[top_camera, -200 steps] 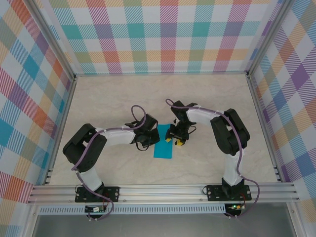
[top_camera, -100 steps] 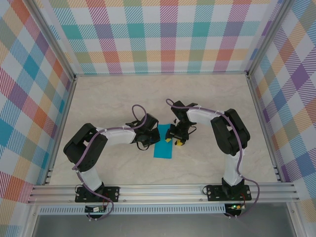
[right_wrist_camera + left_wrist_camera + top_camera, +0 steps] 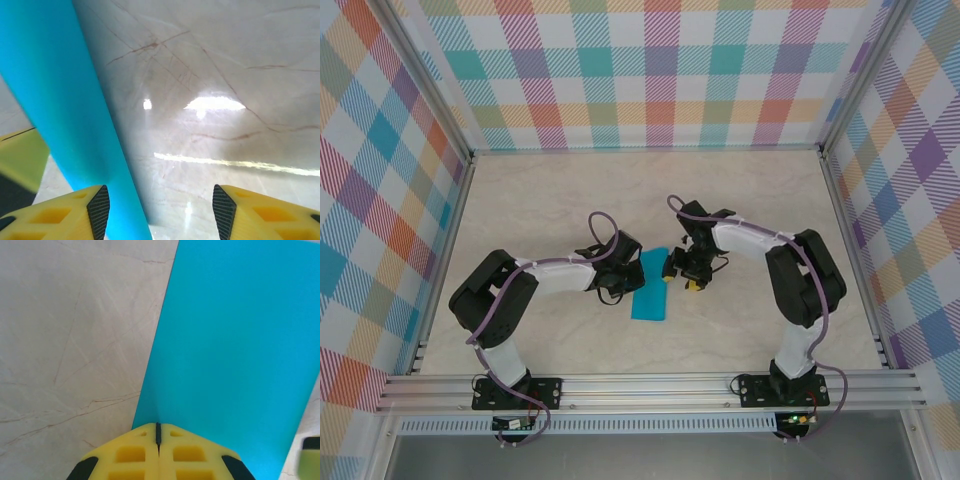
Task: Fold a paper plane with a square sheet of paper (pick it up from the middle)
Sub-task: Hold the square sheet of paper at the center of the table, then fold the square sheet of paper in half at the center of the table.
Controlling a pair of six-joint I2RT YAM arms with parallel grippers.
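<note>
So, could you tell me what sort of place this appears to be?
Probably a lab robot test cell: a marble-look table inside an aluminium frame, bright plaid walls on three sides, and a left arm and right arm bolted at the near edge.

Pale marble-look tabletop (image 3: 570,190), pastel plaid walls (image 3: 650,70), aluminium frame rail (image 3: 650,385).

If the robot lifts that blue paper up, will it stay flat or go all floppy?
Probably floppy: the blue paper looks very thin, and in the right wrist view part of it seems to stand up off the table. It likely weighs almost nothing, so a nudge may slide it across that shiny surface. A pinch could crease it.
</note>
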